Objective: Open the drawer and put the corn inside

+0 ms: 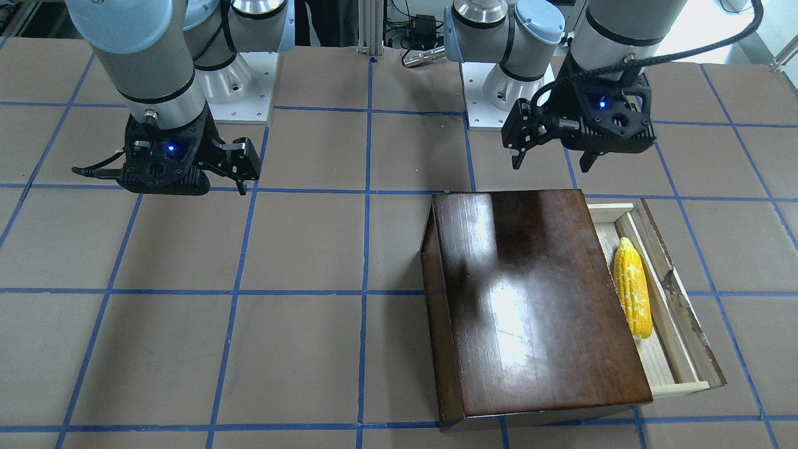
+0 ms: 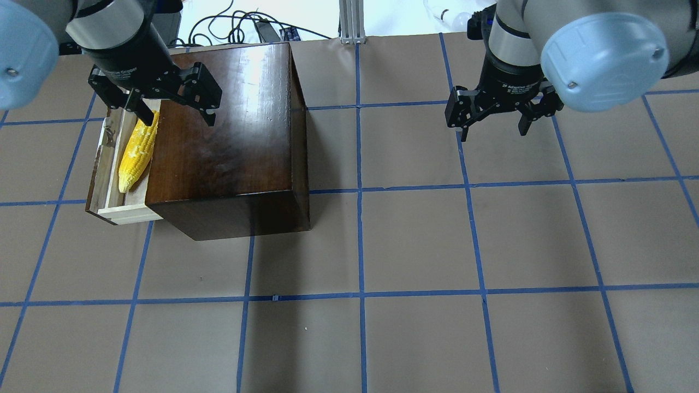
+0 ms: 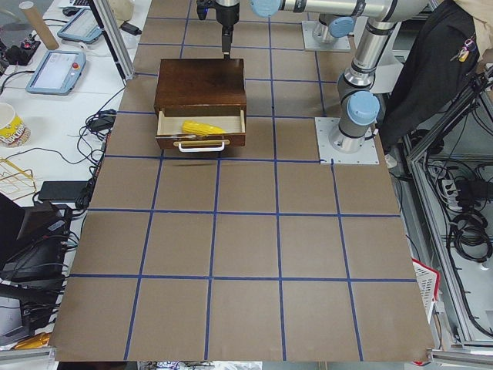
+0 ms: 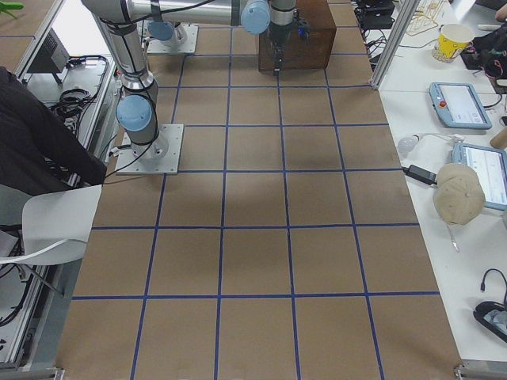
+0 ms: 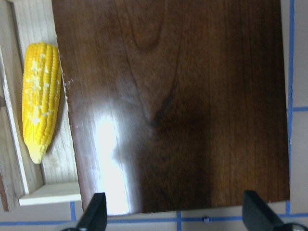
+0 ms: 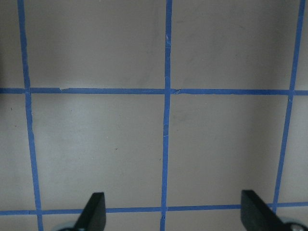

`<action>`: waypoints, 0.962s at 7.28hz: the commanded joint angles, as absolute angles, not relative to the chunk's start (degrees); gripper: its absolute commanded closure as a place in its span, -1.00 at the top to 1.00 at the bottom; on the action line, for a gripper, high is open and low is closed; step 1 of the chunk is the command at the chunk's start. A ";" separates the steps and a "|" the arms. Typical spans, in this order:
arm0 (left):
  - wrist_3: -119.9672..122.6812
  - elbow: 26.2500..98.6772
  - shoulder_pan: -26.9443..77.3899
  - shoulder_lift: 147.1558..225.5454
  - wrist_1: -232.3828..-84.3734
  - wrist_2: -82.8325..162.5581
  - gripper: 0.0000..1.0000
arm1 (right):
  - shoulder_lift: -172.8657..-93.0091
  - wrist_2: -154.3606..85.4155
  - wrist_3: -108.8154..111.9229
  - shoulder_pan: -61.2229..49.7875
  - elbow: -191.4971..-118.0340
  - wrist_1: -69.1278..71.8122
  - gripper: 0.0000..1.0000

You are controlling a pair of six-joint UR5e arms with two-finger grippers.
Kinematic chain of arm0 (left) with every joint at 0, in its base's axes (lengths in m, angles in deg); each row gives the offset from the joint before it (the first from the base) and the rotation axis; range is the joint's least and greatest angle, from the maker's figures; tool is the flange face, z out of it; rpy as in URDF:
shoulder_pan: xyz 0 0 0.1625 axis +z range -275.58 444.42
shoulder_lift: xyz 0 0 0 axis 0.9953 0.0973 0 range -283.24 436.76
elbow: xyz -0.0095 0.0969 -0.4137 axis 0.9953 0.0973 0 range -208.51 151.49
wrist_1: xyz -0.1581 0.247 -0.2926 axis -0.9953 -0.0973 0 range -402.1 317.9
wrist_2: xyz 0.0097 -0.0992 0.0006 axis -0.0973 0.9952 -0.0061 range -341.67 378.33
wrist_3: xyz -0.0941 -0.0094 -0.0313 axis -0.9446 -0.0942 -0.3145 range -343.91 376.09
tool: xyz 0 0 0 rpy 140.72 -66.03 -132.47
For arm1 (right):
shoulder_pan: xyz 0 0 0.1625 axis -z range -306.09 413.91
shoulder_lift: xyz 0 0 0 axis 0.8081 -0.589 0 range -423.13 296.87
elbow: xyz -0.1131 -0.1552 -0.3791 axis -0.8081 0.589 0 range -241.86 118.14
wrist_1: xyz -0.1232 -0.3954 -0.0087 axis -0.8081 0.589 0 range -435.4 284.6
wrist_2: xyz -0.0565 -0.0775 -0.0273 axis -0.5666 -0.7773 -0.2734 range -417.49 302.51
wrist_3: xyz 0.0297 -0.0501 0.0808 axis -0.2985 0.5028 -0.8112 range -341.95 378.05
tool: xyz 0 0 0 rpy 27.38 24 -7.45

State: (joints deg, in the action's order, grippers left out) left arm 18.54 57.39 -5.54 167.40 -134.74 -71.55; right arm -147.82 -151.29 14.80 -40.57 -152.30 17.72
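Over the wooden box (image 1: 530, 293), left pincer (image 2: 178, 117) hangs wide open and empty, right pincer (image 2: 493, 131) likewise but over bare table; corn (image 1: 633, 287) sits in the open drawer (image 1: 679, 312), so I'd retract straight up.

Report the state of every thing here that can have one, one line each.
drawer: pulled open, corn inside.
corn: lying flat in the drawer, not held.
left tool: open, empty, raised over the box.
right tool: open, empty, above the table.
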 commanded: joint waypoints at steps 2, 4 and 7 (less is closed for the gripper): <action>18.64 57.45 -4.79 166.49 -135.88 -69.03 1.00 | -147.77 -151.36 14.80 -40.57 -152.30 17.67 1.00; 18.64 57.36 -4.79 166.23 -135.44 -69.47 1.00 | -147.86 -151.36 14.80 -40.57 -152.30 17.76 1.00; 18.46 57.36 -4.97 165.35 -135.35 -73.07 1.00 | -147.86 -151.36 14.80 -40.57 -152.21 17.67 1.00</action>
State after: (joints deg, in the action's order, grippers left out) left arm 18.52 57.37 -4.92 165.70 -135.42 -72.38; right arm -147.80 -151.36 14.80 -40.57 -152.28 17.68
